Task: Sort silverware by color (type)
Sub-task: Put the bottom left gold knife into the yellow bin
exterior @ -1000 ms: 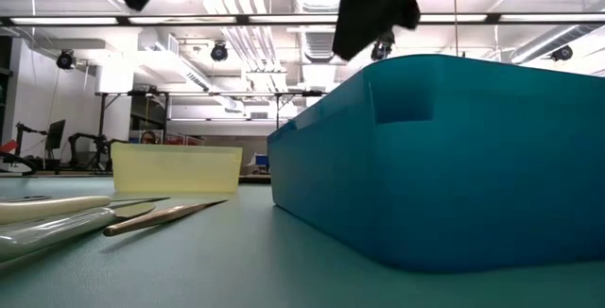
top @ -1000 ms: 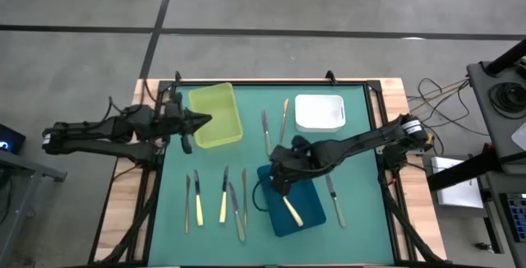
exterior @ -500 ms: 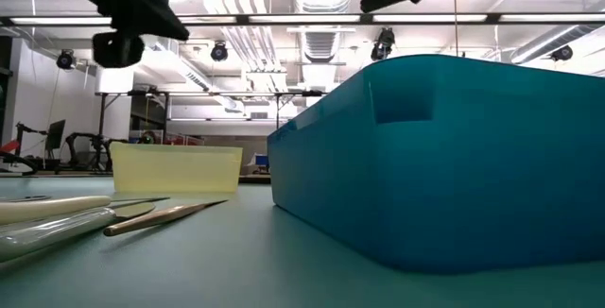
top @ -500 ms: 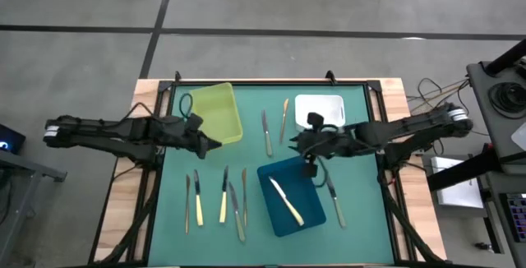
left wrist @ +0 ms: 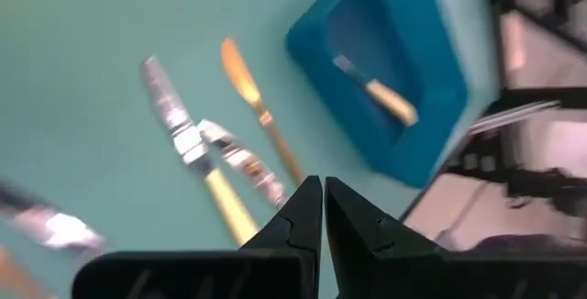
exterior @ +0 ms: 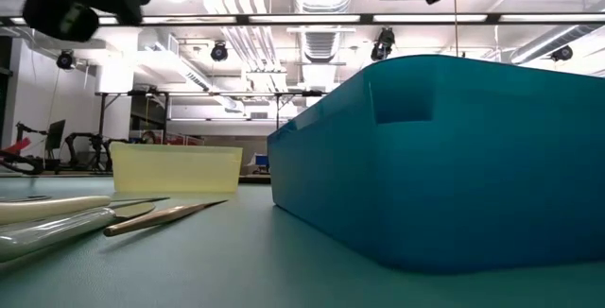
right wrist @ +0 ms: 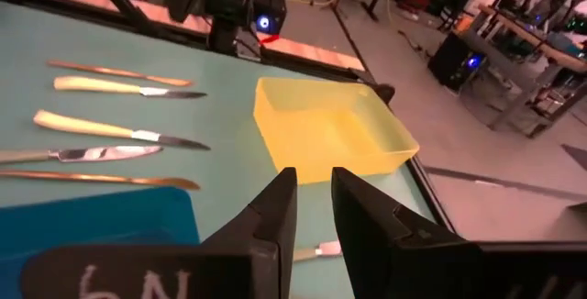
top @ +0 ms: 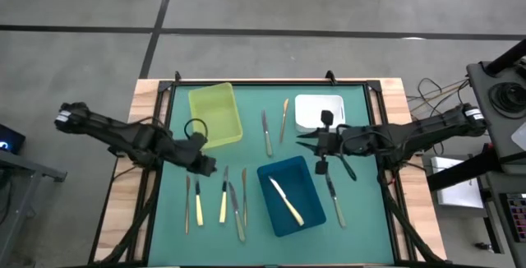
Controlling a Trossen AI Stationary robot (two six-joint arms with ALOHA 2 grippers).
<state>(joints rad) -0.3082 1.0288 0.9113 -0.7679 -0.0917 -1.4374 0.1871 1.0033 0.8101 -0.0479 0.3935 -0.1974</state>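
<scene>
Silverware lies flat on the green mat: a row of cream-handled (top: 223,196), silver (top: 236,210) and gold (top: 244,184) knives near the left, two (top: 265,132) in the middle, one silver (top: 334,198) right of the blue tray (top: 306,215). A cream-handled knife (top: 285,201) lies inside that tray. My left gripper (top: 212,169) (left wrist: 323,189) is shut and hangs empty over the far end of the left row. My right gripper (top: 302,136) (right wrist: 314,184) hovers between the white tray (top: 319,112) and the blue tray, fingers a little apart with nothing between them.
A yellow tray (top: 215,113) stands at the far left, just beyond my left arm. The blue tray (exterior: 444,157) fills the right of the low view. The mat's raised frame (top: 271,82) bounds the work area.
My right gripper has drawn back from above the blue tray toward the far right and tipped up toward level; the cream-handled knife stays in the tray. My left gripper has swung from beside the yellow tray toward the near edge, rolling over, to stand above the left row of knives.
</scene>
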